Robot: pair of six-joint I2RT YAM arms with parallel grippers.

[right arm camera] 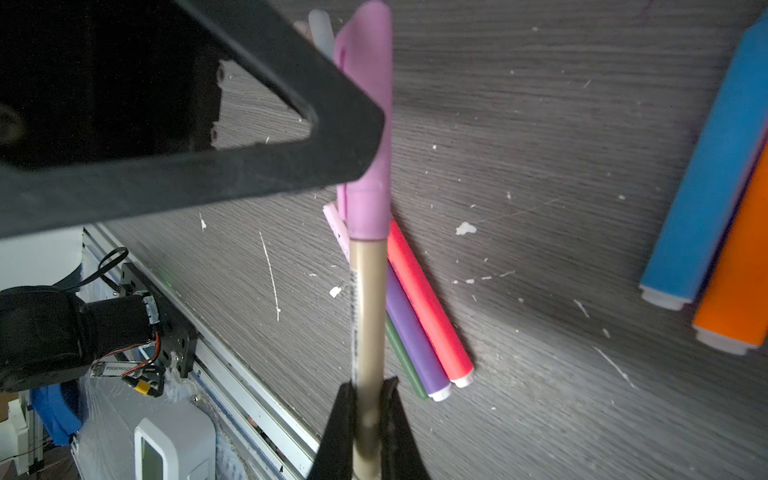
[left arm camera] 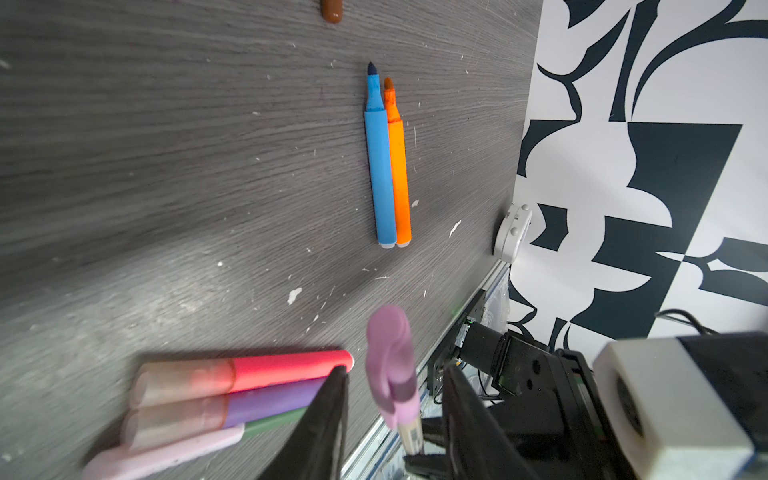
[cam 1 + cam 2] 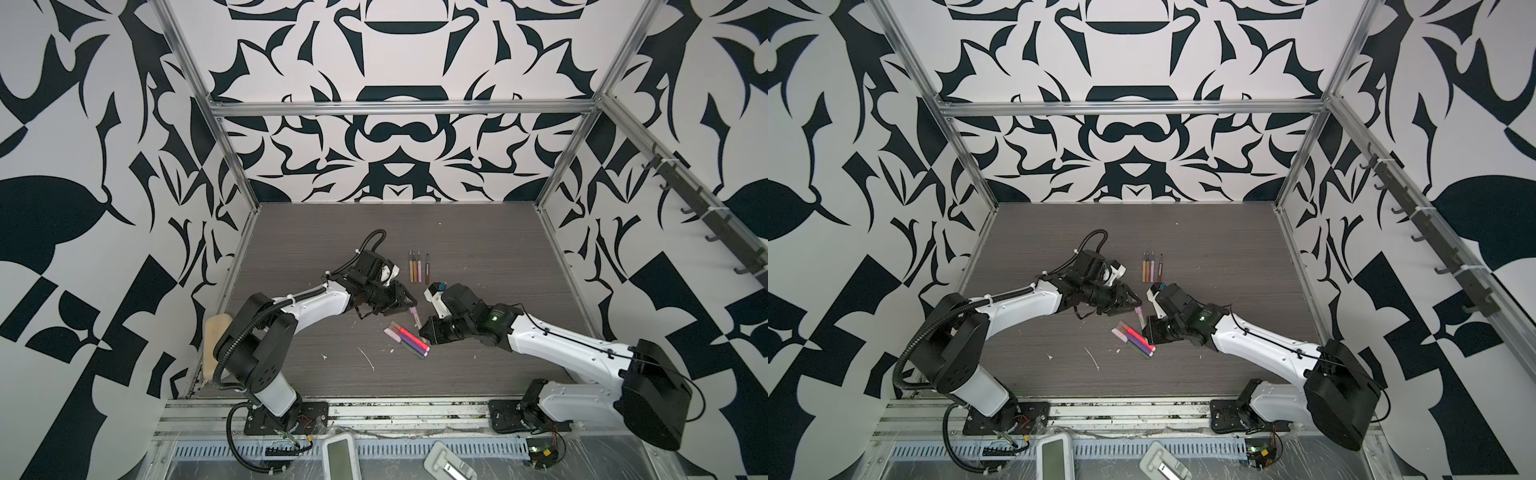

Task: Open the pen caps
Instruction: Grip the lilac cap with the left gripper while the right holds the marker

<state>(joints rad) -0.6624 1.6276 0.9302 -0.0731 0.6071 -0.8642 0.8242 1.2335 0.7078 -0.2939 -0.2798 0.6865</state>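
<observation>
My right gripper (image 1: 368, 395) is shut on the beige body (image 1: 368, 311) of a thin pen, holding it above the table. The pen's pink cap (image 1: 370, 166) is still on and points toward my left gripper (image 2: 397, 370). That gripper is open, with the pink cap (image 2: 390, 365) between its fingers and a gap on each side. In both top views the two grippers meet mid-table at this pen (image 3: 415, 318) (image 3: 1140, 316). Just below it lie a red pen (image 2: 286, 368), a purple pen (image 2: 274, 399) and a green one, with caps (image 2: 183, 380) on.
Uncapped blue (image 2: 380, 178) and orange (image 2: 399, 178) pens lie side by side on the grey table. Four thin uncapped pens (image 3: 419, 268) lie in a row farther back. A white device (image 3: 338, 457) sits beyond the front rail. Patterned walls close in the sides.
</observation>
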